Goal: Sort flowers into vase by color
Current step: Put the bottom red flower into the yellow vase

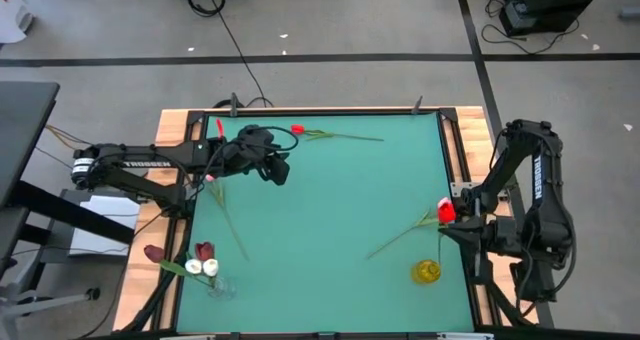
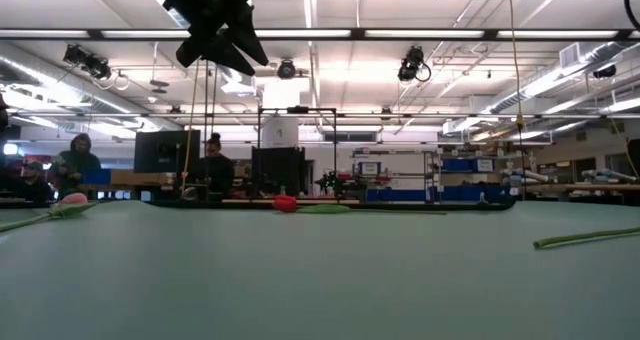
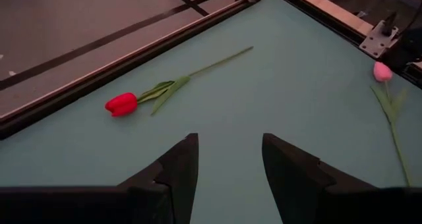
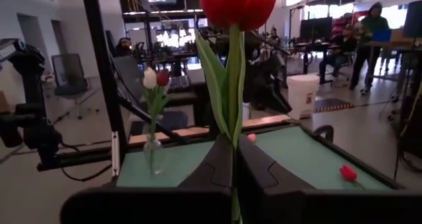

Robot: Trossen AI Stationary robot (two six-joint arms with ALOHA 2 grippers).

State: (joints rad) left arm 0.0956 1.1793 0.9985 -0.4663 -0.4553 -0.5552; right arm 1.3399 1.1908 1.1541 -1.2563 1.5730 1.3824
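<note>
My right gripper (image 1: 447,218) (image 4: 234,151) is at the table's right edge, shut on a red tulip (image 4: 239,3). My left gripper (image 1: 278,170) (image 3: 229,151) is open and empty above the far left of the green mat. Beyond it a second red tulip (image 1: 297,130) (image 3: 122,104) lies flat on the mat. One pink tulip (image 3: 382,71) lies by my right gripper, its stem (image 1: 400,240) on the mat. Another pink tulip (image 2: 70,207) lies at the left, its stem (image 1: 228,220) also on the mat. A clear vase (image 1: 218,285) (image 4: 153,155) holds white and maroon tulips. My right gripper pinches the red tulip's green stem (image 4: 233,128) between its two fingers, below the head and beside a leaf. The fingers come level from the table's right side and lie across the stem. The tulip stands upright, its head above the fingers. Its lower stem hangs below the gripper.
A small yellow vase (image 1: 427,271) stands near the front right corner. A raised frame (image 1: 330,111) runs around the mat. People sit at desks (image 2: 212,165) in the room behind the table. The middle of the mat (image 1: 330,210) is bare.
</note>
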